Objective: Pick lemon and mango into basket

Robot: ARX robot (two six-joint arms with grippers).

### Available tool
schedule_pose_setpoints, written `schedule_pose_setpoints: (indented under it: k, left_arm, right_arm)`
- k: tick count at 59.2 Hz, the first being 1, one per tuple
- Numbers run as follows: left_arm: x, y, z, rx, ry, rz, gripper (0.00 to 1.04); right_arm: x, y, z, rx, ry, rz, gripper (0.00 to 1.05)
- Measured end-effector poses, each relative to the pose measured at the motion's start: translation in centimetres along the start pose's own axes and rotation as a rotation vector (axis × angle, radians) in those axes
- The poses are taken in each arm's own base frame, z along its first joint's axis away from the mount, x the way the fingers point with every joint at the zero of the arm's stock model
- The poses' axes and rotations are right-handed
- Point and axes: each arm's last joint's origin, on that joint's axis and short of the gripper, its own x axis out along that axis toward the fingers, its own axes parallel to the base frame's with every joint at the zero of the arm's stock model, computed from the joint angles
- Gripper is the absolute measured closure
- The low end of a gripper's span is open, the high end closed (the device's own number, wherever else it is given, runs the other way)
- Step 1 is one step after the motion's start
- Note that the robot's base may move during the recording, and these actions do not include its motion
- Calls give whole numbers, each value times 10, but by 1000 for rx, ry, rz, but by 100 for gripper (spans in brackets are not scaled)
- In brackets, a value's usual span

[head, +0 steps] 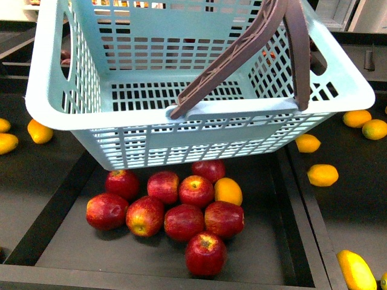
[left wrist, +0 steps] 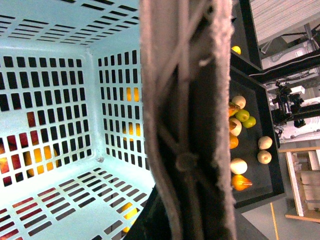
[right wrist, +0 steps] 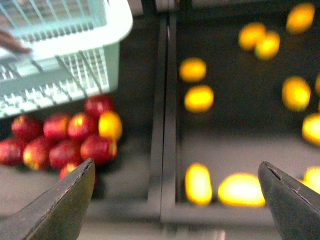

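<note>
Basket (head: pixel 109 119) hangs tilted over the apples (head: pixel 181 208); right gripper (right wrist: pixel 176 165) is spread apart and empty.
Left gripper's grip can't be told, only the handle (left wrist: pixel 185 125) shows. Yellow fruit (head: pixel 322 175) sits in the right tray. Risks: lemon/mango mix-up in the blurred wrist view, and the tilted basket bumping the apples below.

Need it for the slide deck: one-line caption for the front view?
Turquoise basket tilted above a cluster of red apples; yellow fruits scattered either side.
</note>
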Motion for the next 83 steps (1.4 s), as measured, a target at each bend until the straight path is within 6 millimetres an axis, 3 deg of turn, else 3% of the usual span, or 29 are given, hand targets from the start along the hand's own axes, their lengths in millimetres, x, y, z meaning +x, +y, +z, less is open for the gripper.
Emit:
schedule_pose_setpoints:
  k: [9, 12, 17, 29, 48, 66, 83]
  left_arm:
    - [0, 0, 0, -4, 2, -1, 100]
    - [0, 0, 0, -2, 1, 0, 100]
    - [0, 0, 0, -2, 1, 1, 100]
    - [0, 0, 0, -2, 0, 1, 100]
    - [0, 0, 0, -2, 1, 0, 100]
    - [0, 0, 0, -2, 1, 0, 100]
    - [0, 0, 0, -2, 1, 1, 100]
  right_arm:
    - [37, -18, 37, 98, -9, -56, 9]
    - [65, -25, 51, 120, 2, -80, 9]
    - [119, -34, 60, 157, 81, -106, 9]
    - [203, -39, 48, 291, 230, -131, 9]
    - [302, -31, 6, 516, 417, -162, 9]
    - [368, -28, 5, 651, 446, -180, 9]
    - [407, -30, 5, 738, 447, -198, 9]
